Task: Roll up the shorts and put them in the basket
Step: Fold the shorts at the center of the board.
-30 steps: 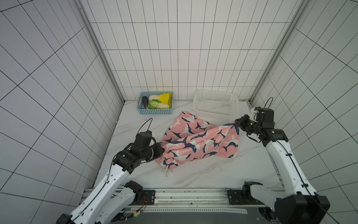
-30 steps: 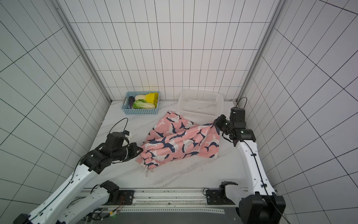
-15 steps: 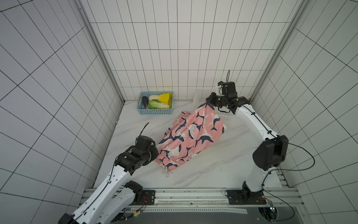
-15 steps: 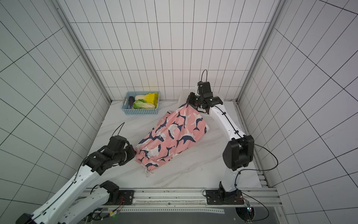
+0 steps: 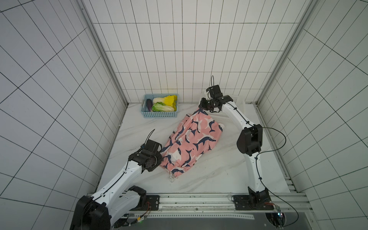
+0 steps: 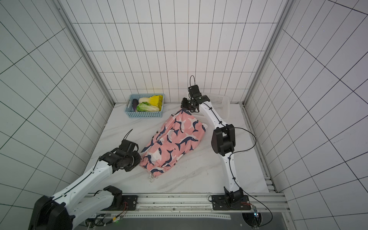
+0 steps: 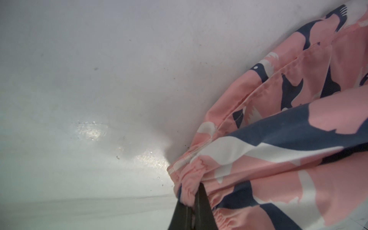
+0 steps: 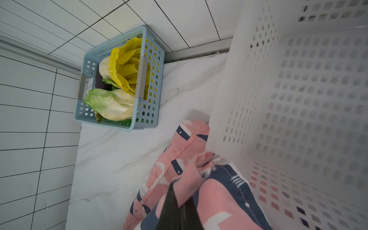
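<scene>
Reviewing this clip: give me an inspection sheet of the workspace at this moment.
Surface: white marble-patterned tabletop, small dark specks.
Job's things: pink shark-print fabric shorts lie diagonally, stretched between both arms, not yet rolled.
Clutter: blue perforated plastic basket holding cabbages and an aubergine; white perforated plastic basket beside the shorts' far end.
Grippers: left gripper shut on the gathered waistband; right gripper shut on the far corner, raised.
Cables: black cable loops off the right arm, apart from the shorts.
Surroundings: white tiled walls; metal rail in front.
</scene>
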Robot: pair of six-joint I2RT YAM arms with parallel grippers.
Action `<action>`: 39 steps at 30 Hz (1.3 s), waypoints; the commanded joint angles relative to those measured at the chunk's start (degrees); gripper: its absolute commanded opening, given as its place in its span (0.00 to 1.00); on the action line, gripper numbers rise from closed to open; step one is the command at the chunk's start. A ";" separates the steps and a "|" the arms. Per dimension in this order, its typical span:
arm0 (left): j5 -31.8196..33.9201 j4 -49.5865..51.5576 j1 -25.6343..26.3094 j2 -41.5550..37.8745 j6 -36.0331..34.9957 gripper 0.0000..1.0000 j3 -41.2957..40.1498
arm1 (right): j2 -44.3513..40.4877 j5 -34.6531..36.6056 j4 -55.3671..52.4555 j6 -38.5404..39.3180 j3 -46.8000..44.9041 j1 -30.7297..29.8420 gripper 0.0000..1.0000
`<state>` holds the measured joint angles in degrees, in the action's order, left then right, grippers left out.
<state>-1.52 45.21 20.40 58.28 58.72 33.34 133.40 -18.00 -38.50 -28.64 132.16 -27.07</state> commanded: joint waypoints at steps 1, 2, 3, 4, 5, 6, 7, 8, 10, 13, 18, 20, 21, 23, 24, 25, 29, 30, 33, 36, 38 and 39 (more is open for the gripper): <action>1.39 6.29 -0.60 1.76 -0.44 0.00 -1.79 | 1.80 3.33 1.76 1.22 5.96 1.43 0.00; 1.57 6.57 -0.57 2.02 -0.46 0.00 -1.82 | 2.44 3.17 1.26 1.36 6.87 1.33 0.00; 1.54 6.73 -0.54 1.93 -0.36 0.00 -2.03 | 3.02 2.86 0.91 1.60 7.58 1.24 0.00; 1.52 6.89 -0.54 1.73 -0.14 0.00 -2.22 | 3.28 2.50 0.80 1.81 8.03 1.06 0.00; 1.52 7.20 -0.54 1.24 0.14 0.00 -2.45 | 3.42 2.21 0.88 1.97 8.33 0.89 0.00; 1.36 7.34 -0.55 0.69 0.09 0.00 -2.65 | 3.43 2.14 0.92 2.00 8.50 0.80 0.00; 1.64 8.25 -0.60 -0.06 0.16 0.00 -2.59 | 3.55 1.91 0.89 1.98 8.87 0.49 0.00; 1.78 9.22 -0.48 -0.92 0.21 0.00 -2.54 | 3.58 1.63 0.80 2.25 9.16 0.03 0.00; 1.33 9.85 -0.03 -2.91 0.79 0.00 -2.95 | 3.53 1.08 1.05 3.58 9.28 -1.31 0.00; 1.09 9.54 0.40 -4.65 1.00 0.00 -3.61 | 4.49 1.90 1.00 4.06 9.73 -2.57 0.00; 0.93 10.17 0.73 -4.28 1.13 0.00 -3.33 | 7.14 0.67 -1.59 2.96 12.79 -2.62 0.14; 0.55 9.80 1.03 -4.65 1.02 0.22 -3.27 | 7.40 0.95 -5.30 3.77 15.57 -2.60 0.38; 0.56 9.82 1.10 -4.95 1.09 0.33 -3.05 | 6.74 1.30 -6.18 4.25 15.84 -2.52 0.44; 1.48 10.44 1.70 -5.69 1.09 0.41 -1.57 | 4.12 2.35 -7.59 5.29 14.89 -2.04 0.52; 2.64 11.29 2.05 -6.10 1.08 0.45 -0.41 | 2.63 2.59 -8.01 5.50 14.20 -1.66 0.53; 3.83 12.32 2.20 -6.70 1.07 0.50 1.23 | 0.84 2.62 -8.43 5.38 13.08 -1.06 0.53; 6.59 12.02 2.34 -8.86 -1.05 0.59 6.79 | -8.84 2.99 -8.92 5.41 2.69 0.69 0.53; 7.20 11.88 2.34 -8.77 -1.78 0.62 8.13 | -11.66 3.17 -8.71 5.73 -1.02 0.81 0.53; 7.82 10.32 2.31 -5.71 -6.87 0.68 12.77 | -21.21 2.47 -5.78 5.89 -16.06 0.80 0.52; 6.31 8.58 2.36 -0.20 -13.35 0.72 15.96 | -31.05 1.51 -0.04 4.14 -32.36 0.72 0.52; 4.80 7.02 2.20 4.23 -16.70 0.73 17.19 | -36.73 0.97 2.72 2.74 -42.29 0.46 0.53; 4.10 6.48 2.19 6.24 -17.68 0.73 17.64 | -38.49 0.39 3.58 2.17 -46.07 0.43 0.53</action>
<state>3.70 53.82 22.50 60.69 47.70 50.11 97.27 -16.38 -38.44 -24.67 95.31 -26.09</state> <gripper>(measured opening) 0.731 0.531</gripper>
